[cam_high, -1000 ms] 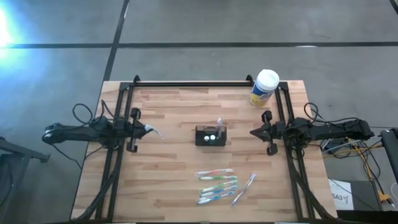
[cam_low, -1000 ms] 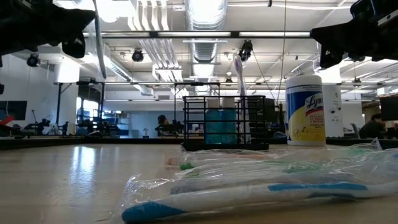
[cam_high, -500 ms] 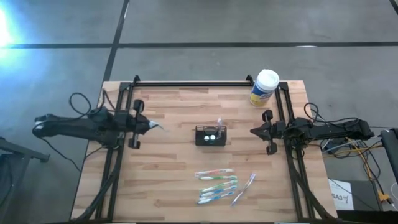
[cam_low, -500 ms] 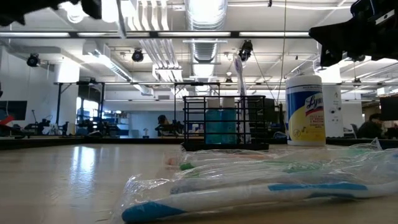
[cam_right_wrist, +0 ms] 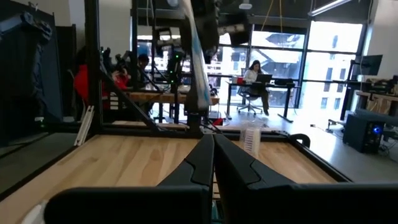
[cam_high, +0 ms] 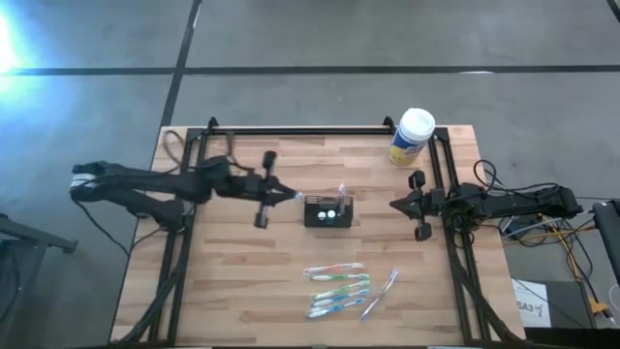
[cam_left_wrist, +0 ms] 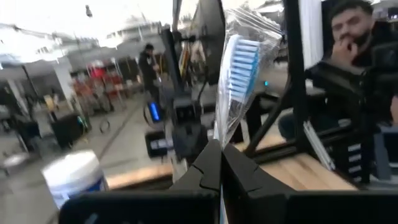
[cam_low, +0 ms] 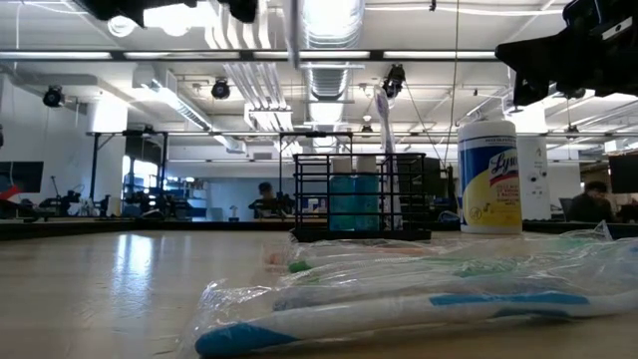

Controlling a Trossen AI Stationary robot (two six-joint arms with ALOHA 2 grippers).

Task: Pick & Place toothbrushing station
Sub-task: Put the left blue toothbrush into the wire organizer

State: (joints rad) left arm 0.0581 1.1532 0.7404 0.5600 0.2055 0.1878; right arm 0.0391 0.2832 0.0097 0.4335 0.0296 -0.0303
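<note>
The left pincer (cam_high: 287,197) is clamped tight on a wrapped toothbrush (cam_left_wrist: 238,68), gripping it high on the handle so the bristle head stands up clear of the fingers (cam_left_wrist: 208,165); judging by that hold, the handle end is meant to go down into a slot first. Seen from above, this pincer sits just at 9 o'clock of the caddy (cam_high: 328,210), close beside its rim but not yet over it, which suggests the brush is being lined up for a drop into one of the compartments. The caddy stands near the middle of the tabletop (cam_high: 242,281), upright, already carrying one toothbrush that pokes up at its 1 o'clock corner and two white-capped items inside; which compartment is free I cannot tell. At 6 o'clock from the caddy lies the row of spare brushes (cam_high: 339,289) in their clear wrappers, laid flat and near together, presumably the supply for further trips. The wipes canister (cam_high: 412,136) stands at 1 o'clock, well apart, out of the working path. The right pincer (cam_high: 394,206) is fully closed on nothing and waits at 3 o'clock of the caddy, near the tabletop's edge, leaving the centre to the left arm.
</note>
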